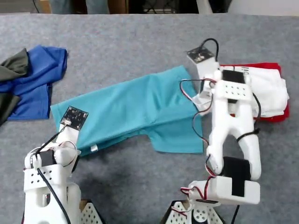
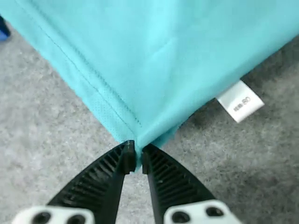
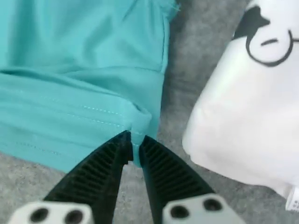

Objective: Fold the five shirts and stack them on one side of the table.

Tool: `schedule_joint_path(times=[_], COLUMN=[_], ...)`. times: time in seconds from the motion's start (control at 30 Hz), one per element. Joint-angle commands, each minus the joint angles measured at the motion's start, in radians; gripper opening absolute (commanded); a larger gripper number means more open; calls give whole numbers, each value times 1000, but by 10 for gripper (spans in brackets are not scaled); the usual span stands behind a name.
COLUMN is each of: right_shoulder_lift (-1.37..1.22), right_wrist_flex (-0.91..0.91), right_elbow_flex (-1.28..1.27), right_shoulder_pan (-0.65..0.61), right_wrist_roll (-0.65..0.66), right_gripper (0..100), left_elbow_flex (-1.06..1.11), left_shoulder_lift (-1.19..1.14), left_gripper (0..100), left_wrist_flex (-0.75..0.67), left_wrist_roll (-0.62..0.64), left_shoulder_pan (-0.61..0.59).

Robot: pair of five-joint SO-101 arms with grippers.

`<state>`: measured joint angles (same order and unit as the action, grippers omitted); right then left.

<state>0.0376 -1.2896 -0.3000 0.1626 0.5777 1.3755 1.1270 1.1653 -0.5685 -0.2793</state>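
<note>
At left gripper [image 2: 138, 158]: closed to a sliver, nipping teal shirt [image 1: 135, 107] corner | at right gripper [image 3: 134, 151]: likewise pinching the opposite hem, just beside folded white shirt [image 3: 243, 116] | lying spread on table [image 1: 140, 42] | risk — shallow bites slipping, uneven lift skewing the fold

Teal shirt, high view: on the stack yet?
No, the teal shirt lies spread on the table, beside the white shirt that sits on the red shirt.
</note>
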Motion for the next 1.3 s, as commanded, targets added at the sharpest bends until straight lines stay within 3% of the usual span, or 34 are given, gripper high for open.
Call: schedule_joint_path(times=[0.0, 0.1, 0.2, 0.33, 0.47, 0.53, 0.6, 0.67, 0.7, 0.8, 0.9, 1.0, 1.07, 1.2, 1.27], right_shoulder_lift=[48, 48, 48, 50, 50, 50, 48, 39, 36, -1, -59, -107, -133, -168, -188], right_wrist_flex=[12, 12, 12, -26, -153, -189, -199, -201, -193, -193, -203, -269, -308, -308, -310], right_elbow_flex=[-31, -54, -65, -58, 12, 59, 105, 156, 173, 223, 278, 337, 371, 437, 479], right_shoulder_pan=[12, -34, -61, -52, -41, -41, -43, -75, -98, -184, -247, -256, -250, -212, -224], right_wrist_roll=[0, 0, 0, -2, 66, 49, 25, -5, -26, -92, -137, -129, -129, -127, -132], right_gripper=[13, 14, 17, 152, 291, 281, 205, 60, 5, 71, 39, 30, 65, 266, 317], left_elbow_flex=[19, 31, 24, 1, -139, -245, -340, -397, -403, -406, -424, -481, -552, -728, -834], left_shoulder_lift=[9, 9, 9, 18, 18, 12, 9, 8, 8, -43, -183, -379, -529, -844, -996], left_gripper=[29, 36, 138, 266, 261, 215, 125, 24, 29, 38, 30, 29, 29, 29, 29], left_wrist_flex=[-40, -66, -60, -58, -60, -60, -60, -60, -60, -71, -112, -186, -207, -244, -245], left_wrist_roll=[-9, -9, -9, -11, -61, -61, -60, -58, -48, 48, 117, 209, 258, 373, 430], left_shoulder_pan=[-1, 7, -4, -82, -243, -335, -380, -344, -305, -183, -101, -94, -91, -90, -90])
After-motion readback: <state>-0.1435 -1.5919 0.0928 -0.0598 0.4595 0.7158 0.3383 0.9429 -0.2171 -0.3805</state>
